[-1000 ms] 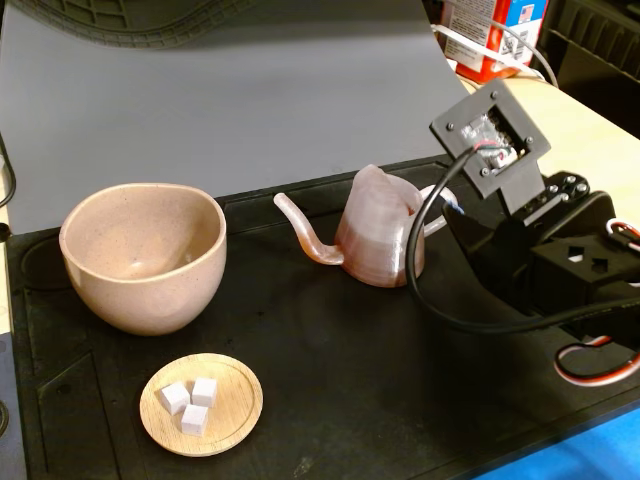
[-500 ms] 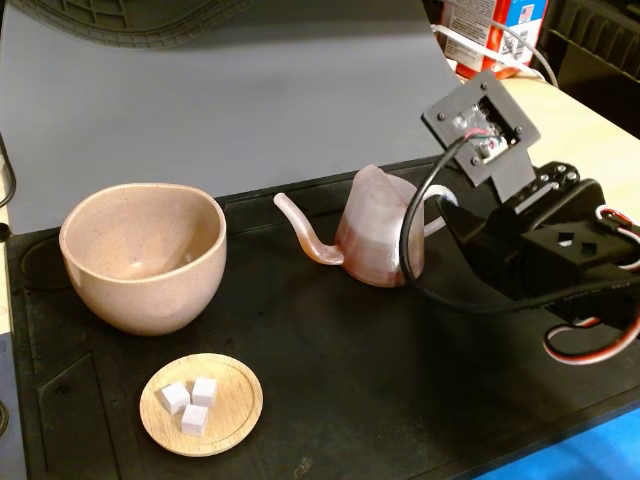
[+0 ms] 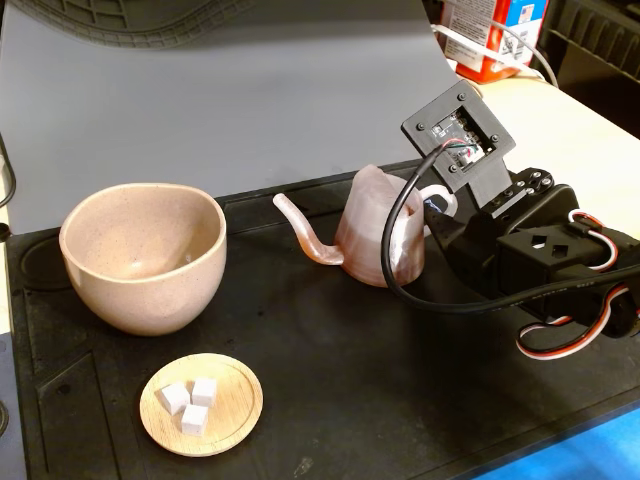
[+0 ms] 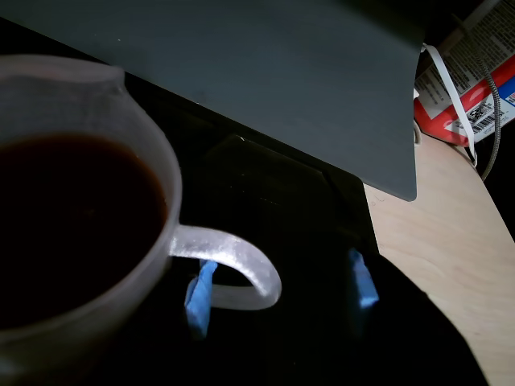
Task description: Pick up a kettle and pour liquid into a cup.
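A: What has changed in the last second?

B: In the fixed view the arm has slid left and a little farther in. Its camera plate now overlaps the right side of the kettle (image 3: 378, 232), where a second ago it stood clear of it. The kettle itself has not shifted on the black mat (image 3: 330, 370).

A: So is it a grasp yet?

B: Not yet, I judge. In the wrist view the hand (image 4: 278, 288) is part open, with one blue-taped fingertip (image 4: 199, 296) tucked at the white loop handle (image 4: 241, 265), seemingly through or just behind it, and the other (image 4: 362, 280) well off to the right. Nothing is pinched. It reads as the final line-up on the handle before closing.

A: Where does the kettle sit?

B: Upright at the far middle of the mat, its long thin spout pointing left towards the cup (image 3: 143, 255). The cup stands well apart on the left, looking empty. Near the front edge is a small wooden dish (image 3: 202, 403) holding three white cubes (image 3: 190, 400).

A: How does the kettle look?

B: Small, translucent pinkish plastic, tapered and ribbed. From the wrist view the liquid (image 4: 68, 217) inside looks dark and fills it fairly high, so it may need a steady lift.
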Robot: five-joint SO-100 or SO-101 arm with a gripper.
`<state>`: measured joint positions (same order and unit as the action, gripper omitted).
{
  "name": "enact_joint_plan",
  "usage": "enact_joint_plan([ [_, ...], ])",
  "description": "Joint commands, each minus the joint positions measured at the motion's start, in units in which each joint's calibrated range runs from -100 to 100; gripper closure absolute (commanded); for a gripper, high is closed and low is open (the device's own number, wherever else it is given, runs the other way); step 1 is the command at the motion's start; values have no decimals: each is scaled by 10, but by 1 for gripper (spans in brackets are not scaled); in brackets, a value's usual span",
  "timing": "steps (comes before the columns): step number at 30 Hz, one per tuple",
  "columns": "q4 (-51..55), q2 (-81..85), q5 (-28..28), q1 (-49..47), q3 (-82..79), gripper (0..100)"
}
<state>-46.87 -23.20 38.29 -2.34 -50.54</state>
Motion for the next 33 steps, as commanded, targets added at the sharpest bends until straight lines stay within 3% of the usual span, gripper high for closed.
enact_joint_plan([
  [1, -7, 3, 0, 2, 20, 80],
  [18, -8, 4, -5, 9, 34, 80],
  [24, -8, 4, -5, 14, 32, 100],
  [33, -8, 5, -2, 9, 31, 99],
])
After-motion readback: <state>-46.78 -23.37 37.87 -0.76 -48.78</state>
